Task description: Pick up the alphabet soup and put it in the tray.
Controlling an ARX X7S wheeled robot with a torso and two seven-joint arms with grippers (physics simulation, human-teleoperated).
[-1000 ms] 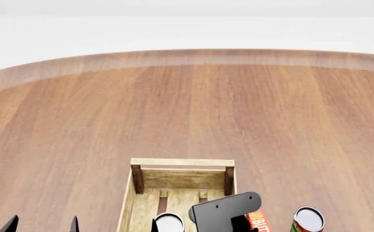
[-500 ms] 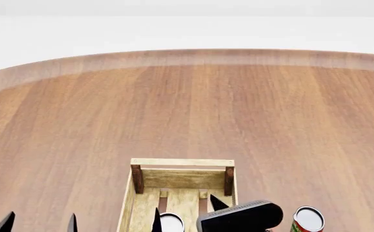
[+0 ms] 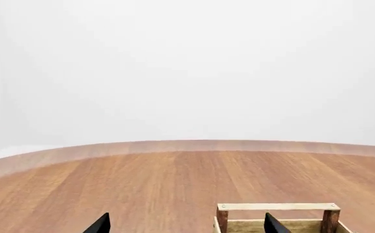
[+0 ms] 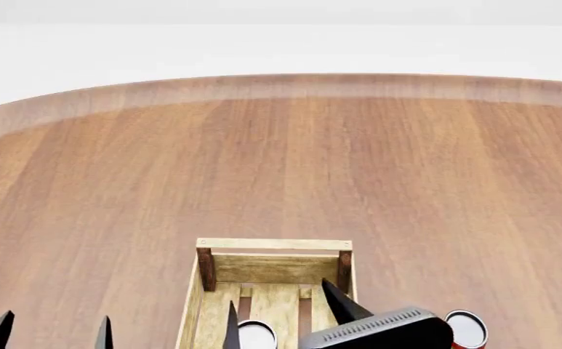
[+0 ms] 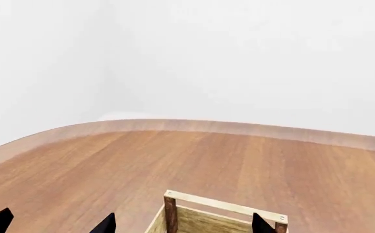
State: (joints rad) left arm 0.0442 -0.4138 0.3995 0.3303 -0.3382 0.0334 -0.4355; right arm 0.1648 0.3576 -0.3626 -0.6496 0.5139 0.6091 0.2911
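The right claw (image 4: 278, 318) stands with its two dark fingers spread apart, one at each side of a pale silvery lid at the lower edge of the head view. That lid reads as the alphabet soup (image 4: 255, 335); its label is hidden, so the identification rests on lid colour and position. The can sits inside the near end of the tray (image 4: 275, 245), between the side walls, on or just above the slatted floor; contact with the floor cannot be confirmed.

Change over the last second: the right arm's black wrist housing (image 4: 378, 331) has turned to show its ridged top edge, and the fingers have risen into view and parted from the lid. The red carton seen earlier beside the tray is now covered by the housing. The second can (image 4: 467, 329), with the darker lid, has stayed in place on the table (image 4: 281, 167), outside the tray's right wall.

Judgement: the can appears released inside the tray, so placement is likely complete or nearly so. Remaining step: withdraw the right claw clear of the can without tipping it.

The left claw (image 4: 50, 333) is apart, holding nothing, well left of the tray
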